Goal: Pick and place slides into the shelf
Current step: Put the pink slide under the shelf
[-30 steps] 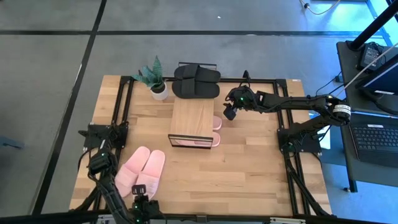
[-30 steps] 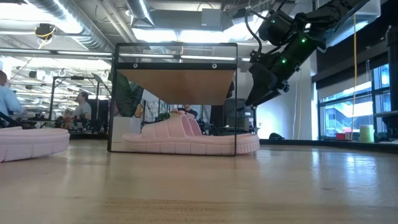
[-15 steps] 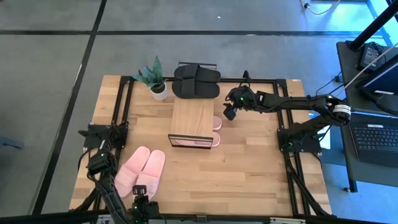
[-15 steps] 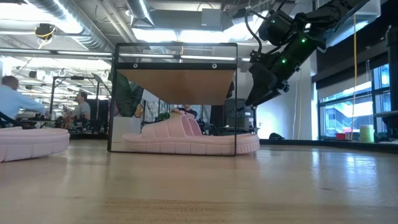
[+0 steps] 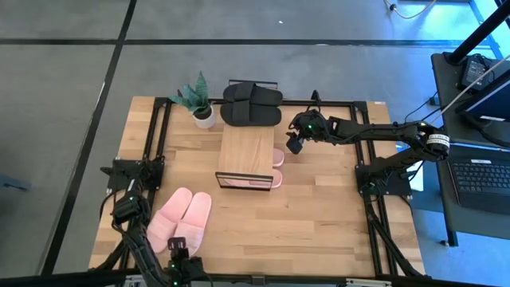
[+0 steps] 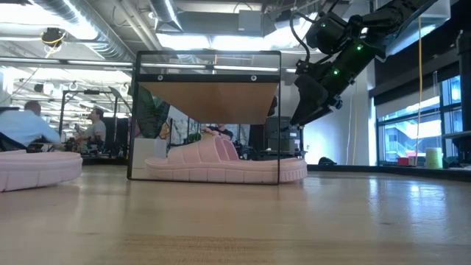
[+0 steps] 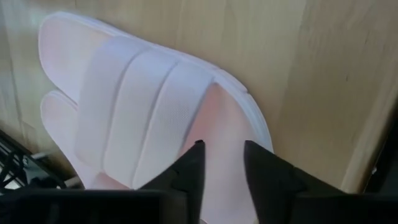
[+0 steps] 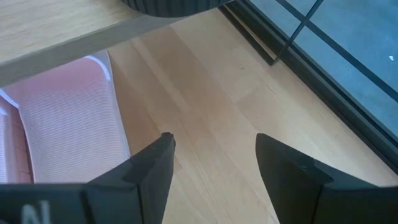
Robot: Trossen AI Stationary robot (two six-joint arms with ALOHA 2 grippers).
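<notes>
The shelf (image 5: 247, 151) stands mid-table, a light wood top on a thin black frame. A pink pair sits under it: one slide (image 6: 224, 163) rests on its sole, and heels (image 5: 277, 157) stick out on the right. The black pair (image 5: 251, 104) lies at the far edge. The other pink pair (image 5: 182, 219) lies near left. My right gripper (image 5: 293, 146) hangs open above the table just right of the shelf, beside a pink heel (image 8: 68, 118). My left gripper (image 7: 222, 146) waits at the near edge, narrowly open, above a pink slide (image 7: 137, 118).
A small potted plant (image 5: 199, 102) stands at the far left of the shelf. Black metal rails (image 5: 351, 104) run along the table's edges. Bare wood (image 5: 319, 215) lies right of and in front of the shelf. People sit in the room behind (image 6: 26, 129).
</notes>
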